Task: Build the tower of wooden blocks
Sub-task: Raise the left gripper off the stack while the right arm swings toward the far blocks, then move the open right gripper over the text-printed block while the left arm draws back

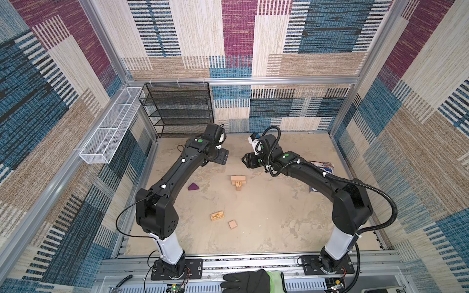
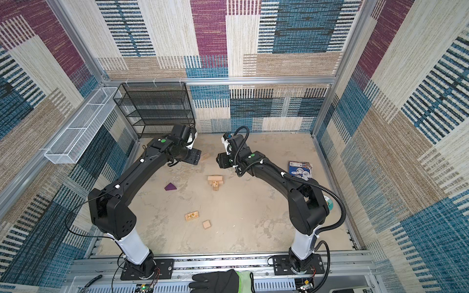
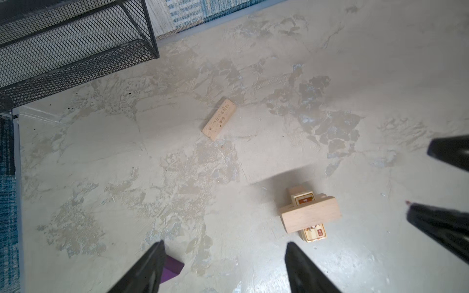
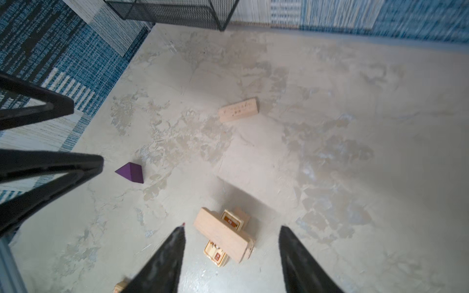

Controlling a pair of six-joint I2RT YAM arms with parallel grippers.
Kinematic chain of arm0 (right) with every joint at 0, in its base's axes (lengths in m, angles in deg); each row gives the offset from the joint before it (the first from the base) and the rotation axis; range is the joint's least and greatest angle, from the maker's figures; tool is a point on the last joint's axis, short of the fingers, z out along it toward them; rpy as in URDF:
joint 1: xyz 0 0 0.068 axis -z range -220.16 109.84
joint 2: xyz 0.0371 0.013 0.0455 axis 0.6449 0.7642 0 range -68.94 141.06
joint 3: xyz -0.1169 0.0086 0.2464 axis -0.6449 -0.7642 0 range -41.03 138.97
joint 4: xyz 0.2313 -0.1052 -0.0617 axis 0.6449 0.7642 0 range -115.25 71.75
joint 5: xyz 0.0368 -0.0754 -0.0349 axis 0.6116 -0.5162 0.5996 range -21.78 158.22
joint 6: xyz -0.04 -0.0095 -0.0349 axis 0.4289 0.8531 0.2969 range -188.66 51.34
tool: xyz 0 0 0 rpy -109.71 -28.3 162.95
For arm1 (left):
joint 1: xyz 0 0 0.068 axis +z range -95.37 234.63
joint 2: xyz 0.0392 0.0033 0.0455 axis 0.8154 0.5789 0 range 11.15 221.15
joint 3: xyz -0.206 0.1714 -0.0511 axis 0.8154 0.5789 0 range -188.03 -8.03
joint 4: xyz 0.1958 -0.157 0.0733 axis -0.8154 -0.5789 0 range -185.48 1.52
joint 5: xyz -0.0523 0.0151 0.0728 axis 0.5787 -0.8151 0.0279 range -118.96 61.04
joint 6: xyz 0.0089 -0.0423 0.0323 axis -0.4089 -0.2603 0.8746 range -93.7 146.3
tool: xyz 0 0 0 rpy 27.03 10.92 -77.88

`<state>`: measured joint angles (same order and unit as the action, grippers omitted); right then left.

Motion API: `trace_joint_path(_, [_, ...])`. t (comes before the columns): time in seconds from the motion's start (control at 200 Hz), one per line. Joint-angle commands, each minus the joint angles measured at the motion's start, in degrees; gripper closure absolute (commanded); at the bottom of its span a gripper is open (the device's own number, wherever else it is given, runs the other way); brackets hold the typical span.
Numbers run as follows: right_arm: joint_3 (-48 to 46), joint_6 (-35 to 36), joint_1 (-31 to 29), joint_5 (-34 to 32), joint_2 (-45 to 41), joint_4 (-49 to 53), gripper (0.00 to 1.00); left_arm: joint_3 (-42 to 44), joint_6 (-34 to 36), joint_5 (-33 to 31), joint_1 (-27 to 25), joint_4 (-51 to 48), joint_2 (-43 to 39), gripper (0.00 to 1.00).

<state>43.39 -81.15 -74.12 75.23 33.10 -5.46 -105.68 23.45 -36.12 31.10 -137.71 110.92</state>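
Tapered black fingers (image 4: 165, 258) — crosswise pale-wood tower (image 4: 223, 234).

Mottled tabletop (image 1: 266, 223) — tower (image 1: 238, 180), wedge (image 1: 193, 187), loose blocks (image 1: 217, 217), booklet (image 2: 300, 169)

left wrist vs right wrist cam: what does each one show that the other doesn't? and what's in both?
Left wrist only: the stacked tiers of the black mesh shelf; right wrist catches just its lower rim.
Right wrist only: the whole purple wedge, which left wrist sees only as a partly hidden corner; also a corner of a printed block at the frame edge.
Both: the tower, the loose brick, the left claw and right claw, both open and empty.
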Motion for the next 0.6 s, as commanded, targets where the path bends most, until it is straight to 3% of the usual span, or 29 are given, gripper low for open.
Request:
trace_joint_path(0.0, [2.25,4.95,0.03,-3.07,1.13,-3.71,0.25,1.11,-1.43,1.63,0.59,1.36,-1.82,0.21])
trace_joint_path(0.08, [5.40,6.16,-0.07,-2.96,2.85,-4.62,0.17,1.79,-1.79,1.41,0.68,1.77,-2.99,0.21])
trace_joint_path(0.11, [6.71,6.69,-0.06,-2.89,3.63,-4.88,0.10,1.89,-1.91,1.36,0.68,1.78,-3.45,0.21])
trace_joint_path(0.24, [13.64,8.98,-0.39,-3.44,7.58,-4.58,0.05,3.35,-2.08,3.28,1.15,2.88,-6.43,0.20])
trace_joint_path(0.265, [14.95,9.38,-0.49,-3.63,8.37,-4.55,0.00,3.67,-2.07,4.25,1.44,2.98,-7.07,0.20])
trace_joint_path(0.596, [25.03,11.57,-2.92,-6.05,16.58,-3.41,0.00,14.31,-3.11,7.86,6.08,5.84,-16.45,0.19])
